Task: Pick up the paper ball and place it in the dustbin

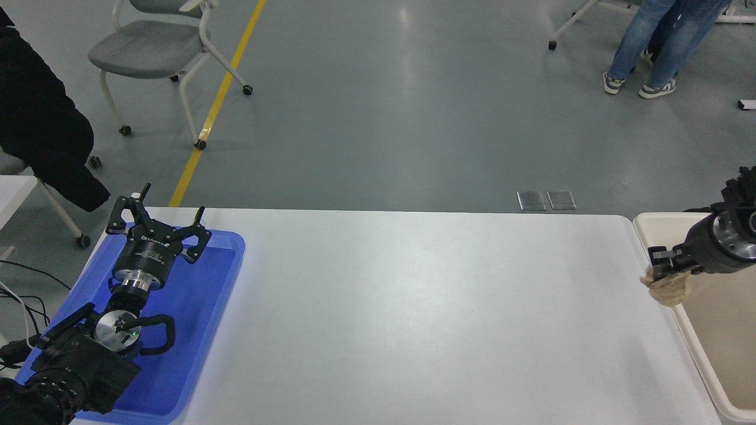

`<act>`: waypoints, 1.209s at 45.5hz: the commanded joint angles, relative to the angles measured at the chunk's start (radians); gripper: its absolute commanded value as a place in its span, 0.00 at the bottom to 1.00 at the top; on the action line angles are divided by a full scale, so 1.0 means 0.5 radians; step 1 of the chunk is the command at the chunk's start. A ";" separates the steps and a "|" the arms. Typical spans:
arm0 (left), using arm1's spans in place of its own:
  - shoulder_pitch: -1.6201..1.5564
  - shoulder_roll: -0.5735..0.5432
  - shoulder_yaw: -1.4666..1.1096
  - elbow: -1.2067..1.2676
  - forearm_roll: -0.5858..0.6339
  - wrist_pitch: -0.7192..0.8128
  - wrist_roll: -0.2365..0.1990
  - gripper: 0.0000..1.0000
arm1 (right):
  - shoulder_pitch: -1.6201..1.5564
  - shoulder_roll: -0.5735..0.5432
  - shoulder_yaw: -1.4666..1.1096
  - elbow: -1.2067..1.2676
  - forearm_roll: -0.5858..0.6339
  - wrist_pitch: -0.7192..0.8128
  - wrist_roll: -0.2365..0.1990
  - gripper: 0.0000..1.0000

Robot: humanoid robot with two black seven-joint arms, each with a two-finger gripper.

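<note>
I see paper ball point(668, 289) off table, clamped in right gripper point(662, 267), hanging over near rim of dustbin point(652, 231). Right arm enters from right edge, pointing left. Left gripper point(158, 221) parked over blue tray point(195, 330), fingers spread.

Right tool point(666, 264) grips paper ball point(668, 288) — above dustbin point(655, 227) rim.

The left gripper point(158, 227) bears print too small to read.
</note>
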 commanded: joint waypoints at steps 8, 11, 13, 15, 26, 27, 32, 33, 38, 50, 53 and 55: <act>0.001 0.002 0.000 0.001 0.000 0.000 0.000 1.00 | 0.815 0.169 -0.553 0.340 0.277 0.155 -0.005 0.00; 0.001 0.002 0.000 0.001 0.000 0.000 0.000 1.00 | 0.846 0.175 -0.575 0.346 0.277 0.155 -0.005 0.00; 0.001 0.002 0.000 0.001 0.000 0.000 0.000 1.00 | 0.861 0.175 -0.587 0.346 0.274 0.155 -0.005 0.00; 0.001 0.002 0.000 0.001 0.000 0.000 0.000 1.00 | 0.868 0.175 -0.602 0.346 0.274 0.158 -0.005 0.00; 0.001 0.002 0.000 0.001 0.000 0.000 0.000 1.00 | 0.825 0.102 -0.661 0.288 0.237 0.119 -0.005 0.00; 0.001 0.002 0.000 0.001 0.000 0.000 0.000 1.00 | 0.797 0.077 -0.664 0.254 0.237 0.113 -0.005 0.00; 0.001 0.002 0.000 0.001 0.000 0.000 0.000 1.00 | 0.580 -0.015 -0.621 0.003 0.167 0.051 0.001 0.00; 0.001 0.002 0.000 0.001 0.000 0.000 0.000 1.00 | 0.522 -0.036 -0.606 -0.055 0.142 0.021 0.004 0.00; 0.001 0.002 0.000 0.001 0.000 0.000 0.000 1.00 | 0.147 -0.196 -0.403 -0.322 -0.032 -0.139 0.019 0.00; 0.001 0.002 0.000 0.001 0.000 0.000 0.000 1.00 | -1.181 -0.261 0.477 -1.196 -0.244 -0.504 0.133 0.00; 0.001 0.002 0.000 0.001 0.000 0.000 0.000 1.00 | -1.469 -0.163 0.646 -1.439 -0.241 -0.593 0.161 0.00; 0.001 0.002 0.000 0.001 0.000 0.000 0.000 1.00 | -1.635 -0.080 0.735 -1.589 -0.229 -0.639 0.182 0.00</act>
